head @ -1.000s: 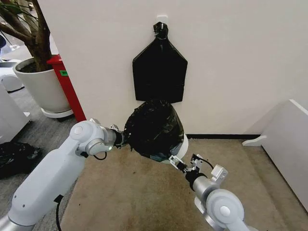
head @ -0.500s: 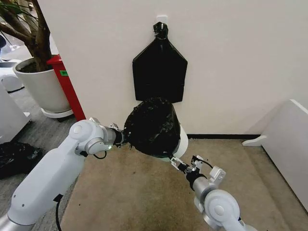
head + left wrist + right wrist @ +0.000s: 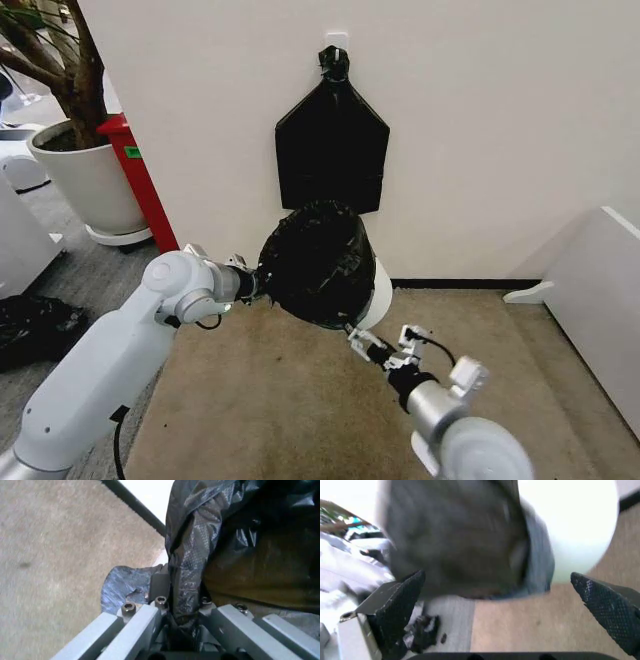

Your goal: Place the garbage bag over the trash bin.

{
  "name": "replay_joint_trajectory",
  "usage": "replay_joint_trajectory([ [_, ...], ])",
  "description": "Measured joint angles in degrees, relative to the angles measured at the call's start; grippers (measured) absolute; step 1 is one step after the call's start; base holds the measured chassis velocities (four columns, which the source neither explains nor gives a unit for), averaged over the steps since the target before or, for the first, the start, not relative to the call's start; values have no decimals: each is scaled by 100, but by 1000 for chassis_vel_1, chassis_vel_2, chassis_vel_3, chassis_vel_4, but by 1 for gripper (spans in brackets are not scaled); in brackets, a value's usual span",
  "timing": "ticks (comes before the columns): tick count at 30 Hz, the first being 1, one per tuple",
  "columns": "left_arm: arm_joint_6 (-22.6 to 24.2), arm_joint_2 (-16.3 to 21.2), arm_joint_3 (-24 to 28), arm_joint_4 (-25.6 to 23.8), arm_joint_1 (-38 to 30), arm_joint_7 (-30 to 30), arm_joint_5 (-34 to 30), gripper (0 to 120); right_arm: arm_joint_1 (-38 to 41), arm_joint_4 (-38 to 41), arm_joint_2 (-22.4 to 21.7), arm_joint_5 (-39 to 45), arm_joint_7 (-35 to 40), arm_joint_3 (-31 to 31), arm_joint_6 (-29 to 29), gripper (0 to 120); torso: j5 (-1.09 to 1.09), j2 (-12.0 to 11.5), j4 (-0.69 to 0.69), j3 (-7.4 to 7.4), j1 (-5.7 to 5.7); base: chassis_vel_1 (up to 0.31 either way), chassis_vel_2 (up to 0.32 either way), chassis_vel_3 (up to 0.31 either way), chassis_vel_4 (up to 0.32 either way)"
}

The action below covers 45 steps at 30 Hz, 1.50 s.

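You are looking at a beige carpet (image 3: 270,400) that meets a plain white wall (image 3: 500,130) along a dark baseboard (image 3: 450,284). To the robot's left the carpet gives way to grey flooring, where a large white plant pot (image 3: 85,180) holds a tree (image 3: 60,60) and a red post (image 3: 140,180) stands against the wall corner. A lumpy dark bag (image 3: 35,325) lies on the grey floor at the far left. A white panel (image 3: 595,290) leans in at the right edge.

On the wall, directly above the work area, a flat shield-shaped black bundle (image 3: 331,150) hangs from a hook by a knot at its top. It does not touch the items below.

The trash bin (image 3: 378,290) is held up above the carpet. Note that only a crescent of its cream-white side shows on the robot's right. The garbage bag (image 3: 320,262) covers the rest of it, mouth spread wide and wrinkled.

The left gripper (image 3: 182,618) is at the bag's left edge. In the left wrist view its fingers are clamped on a fold of black plastic.

The right gripper (image 3: 362,340) sits just below the bag's lower right edge, apart from it. In the right wrist view its two padded fingers (image 3: 400,607) stand wide apart with nothing between them, and the bag and bin lie beyond them.
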Motion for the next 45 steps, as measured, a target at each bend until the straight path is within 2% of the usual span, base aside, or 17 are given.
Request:
replay_joint_trajectory([
  [3, 337, 80, -52, 74, 246, 750, 482, 0, -141, 209, -297, 838, -110, 1298, -301, 100, 1, 0, -2, 0, 0, 0, 0, 0, 0],
  [5, 367, 98, -48, 85, 284, 883, 604, 0, -144, 216, -344, 961, -132, 1452, -339, 100, 2, 0, -3, 0, 0, 0, 0, 0, 0],
  [6, 430, 163, -21, 118, 414, 1376, 1025, 0, -103, 220, -509, 1382, -187, 1924, -456, 100, 1, 0, -3, 0, 0, 0, 0, 0, 0],
  [8, 487, 236, 7, 165, 582, 2163, 1511, 0, 98, 124, -729, 1925, -217, 2362, -586, 100, 0, 0, 1, 0, 0, 0, 0, 0, 0],
  [11, 399, 281, 84, 270, 758, 3240, 2163, 0, 659, -210, -1120, 2605, -236, 2596, -777, 100, 2, 0, 1, 1, 0, 0, 0, 0, 0],
  [13, 345, 283, 109, 294, 778, 3431, 2284, 0, 761, -271, -1188, 2708, -254, 2598, -825, 100, 2, 0, 1, 1, 0, 0, 0, 0, 0],
  [17, -232, 333, 241, 503, 867, 4884, 3327, 0, 1123, -751, -1569, 2897, -873, 2527, -1258, 100, 2, 0, 0, 0, 0, 0, 0, 0, 0],
  [18, -232, 333, 241, 503, 867, 4884, 3327, 0, 1123, -751, -1569, 2897, -873, 2527, -1258, 100, 2, 0, 0, 0, 0, 0, 0, 0, 0],
  [22, -754, 413, 296, 674, 907, 5760, 4180, 0, 1358, -1244, -1806, 2767, -1689, 2423, -1558, 100, 1, 0, -1, 0, 0, 0, 0, 0, 0],
  [24, -924, 453, 305, 706, 925, 6049, 4499, 0, 1673, -1514, -1893, 2677, -1857, 2263, -1653, 100, 2, 0, -1, 1, 0, 0, 0, 0, 0],
  [27, -1072, 493, 317, 705, 942, 6224, 4759, 0, 2011, -1636, -1937, 2727, -1783, 2080, -1663, 100, 2, 0, 0, 1, 0, 0, 0, 0, 0],
  [32, -1303, 626, 321, 603, 998, 6725, 5473, 0, 2957, -1899, -1950, 2843, -1285, 1312, -1662, 100, -1, 0, 0, 1, 0, 0, 0, 0, 0],
  [38, -1366, 682, 255, 462, 1085, 6953, 5693, 0, 3445, -2103, -1830, 2735, -939, 604, -1663, 100, -1, 0, 1, 1, 0, 0, 0, 0, 0],
  [45, -1374, 687, 161, 379, 1173, 7002, 5650, 0, 3513, -2376, -1749, 2508, -920, 305, -1643, 100, 0, 0, 0, 1, 0, 0, 0, 0, 0],
])
